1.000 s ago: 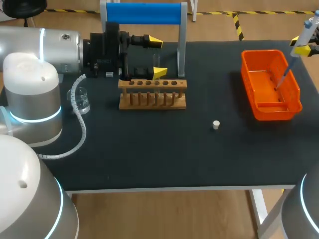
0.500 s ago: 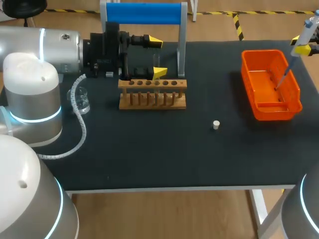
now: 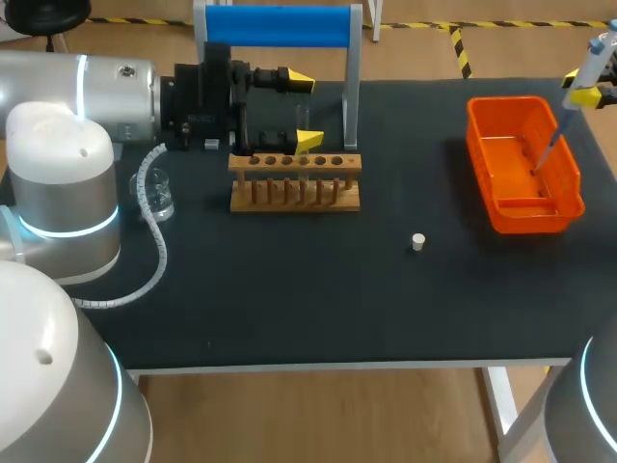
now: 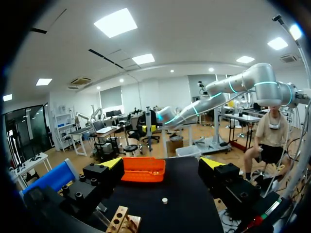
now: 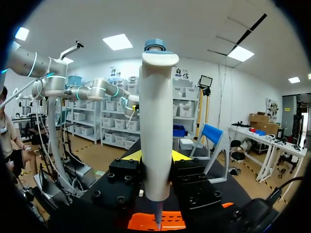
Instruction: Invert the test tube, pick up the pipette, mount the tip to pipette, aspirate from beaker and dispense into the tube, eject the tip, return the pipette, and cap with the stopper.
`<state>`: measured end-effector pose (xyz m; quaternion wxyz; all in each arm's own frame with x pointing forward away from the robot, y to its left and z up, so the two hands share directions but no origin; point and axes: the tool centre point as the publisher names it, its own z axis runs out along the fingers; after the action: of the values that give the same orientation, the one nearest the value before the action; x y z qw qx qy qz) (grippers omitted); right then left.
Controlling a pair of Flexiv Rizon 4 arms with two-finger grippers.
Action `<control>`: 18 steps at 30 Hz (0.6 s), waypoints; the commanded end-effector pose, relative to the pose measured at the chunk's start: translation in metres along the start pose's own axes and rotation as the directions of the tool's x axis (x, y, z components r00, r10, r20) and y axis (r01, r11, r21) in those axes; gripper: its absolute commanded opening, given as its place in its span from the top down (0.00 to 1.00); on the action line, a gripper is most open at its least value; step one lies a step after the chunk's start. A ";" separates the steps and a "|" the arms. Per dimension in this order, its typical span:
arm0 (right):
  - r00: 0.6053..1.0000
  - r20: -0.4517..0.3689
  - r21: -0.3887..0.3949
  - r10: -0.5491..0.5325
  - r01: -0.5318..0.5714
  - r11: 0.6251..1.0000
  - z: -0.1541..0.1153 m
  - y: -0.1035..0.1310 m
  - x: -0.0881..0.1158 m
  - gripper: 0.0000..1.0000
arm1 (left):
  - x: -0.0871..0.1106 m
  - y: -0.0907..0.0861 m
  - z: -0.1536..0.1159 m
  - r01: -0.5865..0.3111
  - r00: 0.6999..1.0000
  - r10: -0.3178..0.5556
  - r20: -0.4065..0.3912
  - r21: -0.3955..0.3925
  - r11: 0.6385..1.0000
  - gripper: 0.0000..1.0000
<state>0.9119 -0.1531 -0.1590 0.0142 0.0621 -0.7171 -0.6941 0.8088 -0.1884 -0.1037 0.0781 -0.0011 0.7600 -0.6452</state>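
Looking down in the head view, the left arm comes in from the left and its gripper [image 3: 304,112] hangs sideways just behind the wooden rack [image 3: 295,181], in front of the blue-topped stand [image 3: 280,26]. Its yellow tips stand well apart, one above the other, so the jaws are open. A clear glass tube standing in the rack shows between them. A glass beaker [image 3: 157,193] sits on the table [image 3: 289,299] beside the left arm's coiled cable. The white stopper [image 3: 417,242] lies alone on the cloth, between the rack and the orange bin [image 3: 479,164]. At the far right, the right gripper [image 3: 578,87] holds the pipette [image 3: 596,56] tilted, with its thin tip pointing down into the bin.

From the left wrist, the left gripper [image 4: 162,163] shows both fingers spread wide with nothing gripped. Ahead of it lie the stopper [image 4: 165,200] and, farther on, the bin [image 4: 143,170]. An end of the rack [image 4: 121,219] sits under the gripper, and the stand's blue bar [image 4: 51,177] is off to one side.

From the right wrist, the right gripper [image 5: 155,158] is closed on the pipette [image 5: 155,121], whose white body stands upright between the fingers, touched from both sides. Its tip hangs over the bin [image 5: 165,221] under the gripper. The stand [image 5: 211,132] is beyond.
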 end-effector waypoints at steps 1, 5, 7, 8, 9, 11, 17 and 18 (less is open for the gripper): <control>1.000 -0.001 0.003 0.000 0.000 1.000 -0.001 0.001 0.000 1.00 | 0.000 0.001 0.001 -0.001 1.000 0.001 0.002 0.002 1.000 0.00; 1.000 -0.001 0.003 0.000 0.000 1.000 -0.001 0.001 0.000 1.00 | -0.003 -0.003 0.015 -0.002 1.000 0.002 0.012 -0.009 1.000 0.00; 1.000 -0.001 0.003 0.000 0.000 1.000 -0.001 0.001 0.000 1.00 | -0.006 -0.005 0.027 0.007 1.000 -0.006 0.019 -0.022 1.000 0.00; 1.000 -0.001 0.003 0.000 0.000 1.000 -0.001 0.001 0.000 1.00 | -0.007 -0.007 0.034 0.015 0.999 -0.014 0.038 -0.034 0.999 0.00; 1.000 -0.001 0.003 0.000 0.000 1.000 -0.001 0.001 0.000 1.00 | -0.009 -0.007 0.040 0.030 0.998 -0.027 0.050 -0.049 0.998 0.00; 1.000 -0.001 0.003 0.000 0.000 1.000 -0.001 0.001 0.000 1.00 | -0.011 -0.011 0.056 0.029 0.998 -0.025 0.052 -0.068 0.997 0.00; 1.000 -0.001 0.003 0.000 0.000 1.000 -0.001 0.001 0.000 1.00 | -0.018 -0.025 0.107 0.027 0.999 -0.025 0.033 -0.090 0.996 0.00; 1.000 -0.001 0.003 0.000 0.000 1.000 -0.001 0.001 0.000 1.00 | -0.019 -0.027 0.115 0.028 0.999 -0.025 0.032 -0.091 0.996 0.00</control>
<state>0.9119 -0.1531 -0.1590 0.0141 0.0621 -0.7171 -0.6941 0.8189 -0.2481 -0.0896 0.0849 -0.0240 0.7780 -0.6221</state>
